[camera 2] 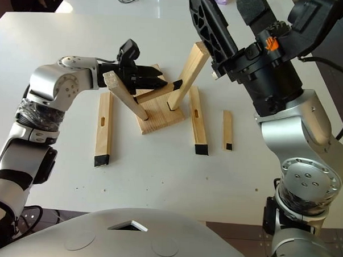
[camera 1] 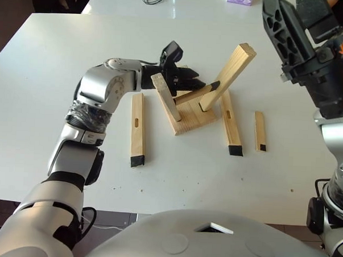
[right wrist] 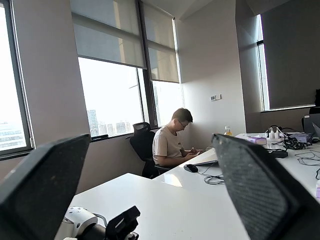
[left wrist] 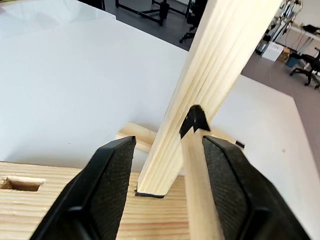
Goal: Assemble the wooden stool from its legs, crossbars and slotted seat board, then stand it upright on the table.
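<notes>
From the head camera, the slotted seat board (camera 1: pixel 190 122) lies flat on the white table (camera 1: pixel 55 55) with two legs socketed in it, both leaning: a shorter-looking leg (camera 1: pixel 166 97) on the near side of the left gripper (camera 1: pixel 199 79) and a taller leg (camera 1: pixel 231 74) just beyond its fingertips. A crossbar (camera 1: pixel 191 96) runs below the jaws toward the taller leg, its dark tip against that leg's side; I'd say the gripper is there to steer the bar into the leg's mortise. Well apart from the jaws, two loose legs (camera 1: pixel 138 129) (camera 1: pixel 231 122) and a short crossbar (camera 1: pixel 260 131) lie flat either side of the board, apparently waiting their turn. The right gripper (camera 2: pixel 222 5) is held high above the parts, probably to keep out of the way. In the left wrist view the fingers (left wrist: pixel 110 170) stand spread, with the crossbar (left wrist: pixel 200 200) below them, not between the pads, and its black end meeting the upright leg (left wrist: pixel 220 65) ahead of the jaws; I can't tell whether it is seated. Beside the jaws the board (left wrist: pixel 75 215) shows one slot (left wrist: pixel 20 184) with no leg in it. In the right wrist view the fingers (right wrist: pixel 45 185) are wide apart with nothing between them.
</notes>
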Motion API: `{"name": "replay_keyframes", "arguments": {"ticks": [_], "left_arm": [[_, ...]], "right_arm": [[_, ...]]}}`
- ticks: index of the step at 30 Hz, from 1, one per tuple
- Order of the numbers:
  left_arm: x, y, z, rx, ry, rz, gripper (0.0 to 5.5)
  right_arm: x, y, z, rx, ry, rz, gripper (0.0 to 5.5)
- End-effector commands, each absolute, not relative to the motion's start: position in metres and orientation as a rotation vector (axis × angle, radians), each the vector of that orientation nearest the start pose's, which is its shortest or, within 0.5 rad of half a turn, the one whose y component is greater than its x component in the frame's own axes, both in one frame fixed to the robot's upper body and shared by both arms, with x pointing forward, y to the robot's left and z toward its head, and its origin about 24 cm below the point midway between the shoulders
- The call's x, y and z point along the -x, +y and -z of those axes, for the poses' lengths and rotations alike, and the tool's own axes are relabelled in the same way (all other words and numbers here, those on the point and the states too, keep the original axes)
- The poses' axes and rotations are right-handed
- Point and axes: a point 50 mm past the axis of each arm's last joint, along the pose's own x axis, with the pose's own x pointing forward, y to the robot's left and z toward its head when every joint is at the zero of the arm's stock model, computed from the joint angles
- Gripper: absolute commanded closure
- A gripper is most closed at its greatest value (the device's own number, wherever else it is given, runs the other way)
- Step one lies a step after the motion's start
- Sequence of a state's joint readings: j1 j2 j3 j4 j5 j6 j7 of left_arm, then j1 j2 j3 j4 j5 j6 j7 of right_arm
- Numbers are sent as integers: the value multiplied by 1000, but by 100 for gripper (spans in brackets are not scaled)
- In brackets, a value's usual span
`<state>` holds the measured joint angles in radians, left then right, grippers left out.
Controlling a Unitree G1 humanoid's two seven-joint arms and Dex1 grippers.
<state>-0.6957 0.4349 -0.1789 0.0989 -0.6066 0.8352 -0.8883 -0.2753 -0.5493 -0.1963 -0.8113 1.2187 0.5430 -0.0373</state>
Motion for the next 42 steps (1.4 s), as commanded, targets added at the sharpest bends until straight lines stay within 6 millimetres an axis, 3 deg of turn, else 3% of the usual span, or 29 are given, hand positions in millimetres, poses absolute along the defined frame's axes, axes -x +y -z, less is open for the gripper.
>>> {"name": "replay_keyframes", "arguments": {"ticks": [1,5,13,18,24,31,37,40,42], "left_arm": [[-304,103,-190,229,232,1309,305],[-311,108,-206,295,151,1262,305],[-354,145,-247,446,-80,934,305],[-368,159,-238,423,-94,775,305],[-368,153,-228,386,-82,767,305],[-367,147,-222,377,-63,772,305],[-366,142,-220,379,-49,780,305],[-365,138,-218,372,-32,797,305],[-364,138,-214,363,-20,796,305]], "right_arm": [[-207,-146,-249,-313,-374,-722,148],[-212,-141,-246,-323,-366,-731,148],[-243,-111,-235,-283,-298,-784,267],[-256,-81,-230,-276,-274,-849,343],[-266,-59,-202,-227,-181,-867,432],[-271,-68,-151,-179,-22,-824,542],[-265,-76,-88,-148,221,-819,547],[-263,-77,-81,-160,235,-810,547],[-265,-76,-90,-180,202,-812,547]]}}
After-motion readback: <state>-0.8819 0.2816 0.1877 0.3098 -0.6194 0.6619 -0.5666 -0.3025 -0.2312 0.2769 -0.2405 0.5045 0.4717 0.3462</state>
